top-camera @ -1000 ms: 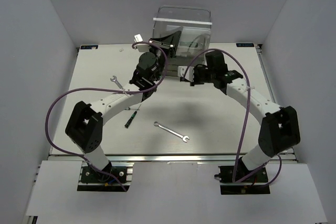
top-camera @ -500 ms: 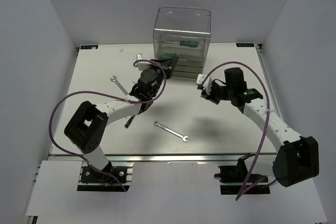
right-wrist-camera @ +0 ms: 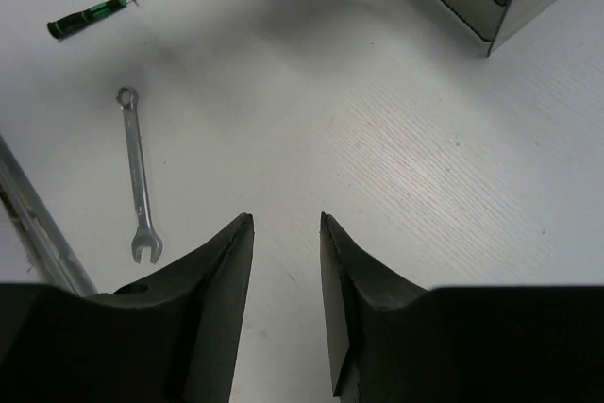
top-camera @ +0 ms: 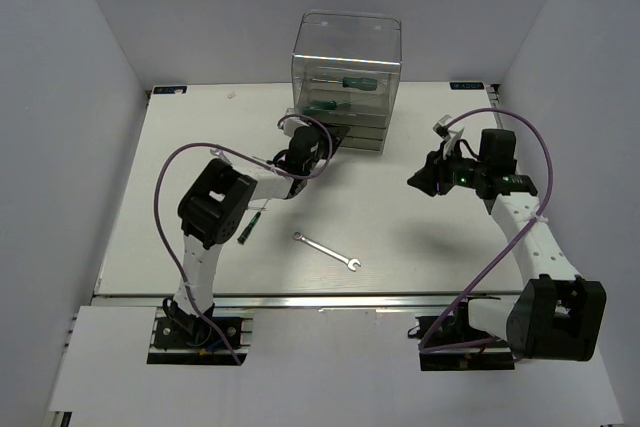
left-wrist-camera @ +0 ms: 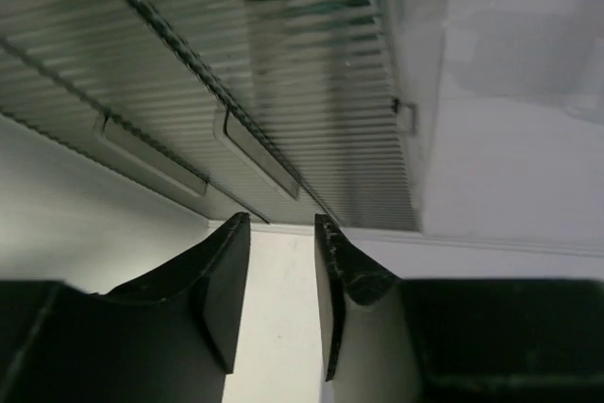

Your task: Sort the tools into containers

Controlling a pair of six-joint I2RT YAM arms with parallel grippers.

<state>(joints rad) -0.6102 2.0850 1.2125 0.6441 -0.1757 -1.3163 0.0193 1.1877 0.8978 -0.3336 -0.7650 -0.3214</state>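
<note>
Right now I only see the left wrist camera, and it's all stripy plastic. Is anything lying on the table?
Observer: Yes, a wrench lies on the table, toward the near edge.
Operator: Any screwdrivers out there too?
Observer: At least one. A screwdriver lies left of that wrench.
Operator: Is the right tool holding something?
Observer: No, the right tool is open and empty, over bare table.
</note>
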